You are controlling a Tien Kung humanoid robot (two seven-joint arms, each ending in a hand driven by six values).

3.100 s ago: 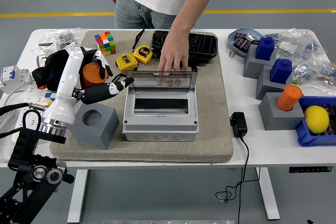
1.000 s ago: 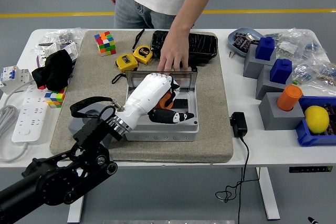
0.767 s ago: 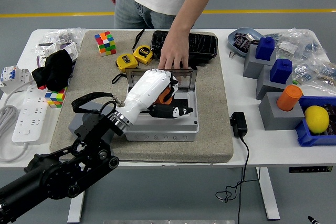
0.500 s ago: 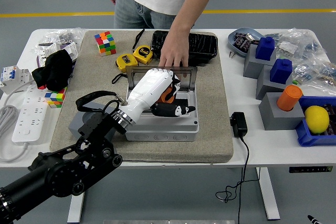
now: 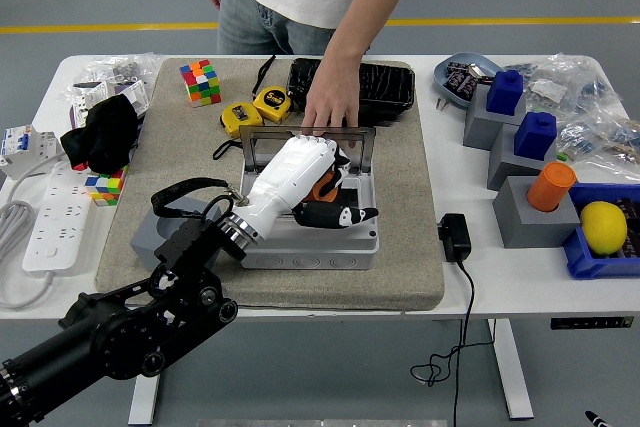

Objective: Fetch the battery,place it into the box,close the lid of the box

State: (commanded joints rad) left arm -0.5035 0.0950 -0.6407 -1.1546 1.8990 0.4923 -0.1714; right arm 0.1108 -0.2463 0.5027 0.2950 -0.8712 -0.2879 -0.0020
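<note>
The grey box (image 5: 310, 242) sits mid-mat with its clear lid (image 5: 360, 147) standing up at the back. A person's hand (image 5: 330, 107) rests on the lid's top edge and keeps it upright. My left hand (image 5: 322, 185) reaches into the box's opening from the left. Its fingers are curled over the orange battery (image 5: 322, 188), and the black thumb (image 5: 340, 215) stretches out beneath it. Only a sliver of the battery shows under the white palm. My right arm is out of view.
A grey block (image 5: 150, 235) lies left of the box, partly behind my forearm. Two yellow tape measures (image 5: 255, 109), a Rubik's cube (image 5: 201, 81) and a black tray (image 5: 385, 82) sit behind. A black adapter (image 5: 455, 237) and its cable lie to the right.
My left hand carried the battery from the mat's left side to the box opening. Over the last half second it dropped slightly and its thumb reached further right. The person's hand stayed on the lid.
</note>
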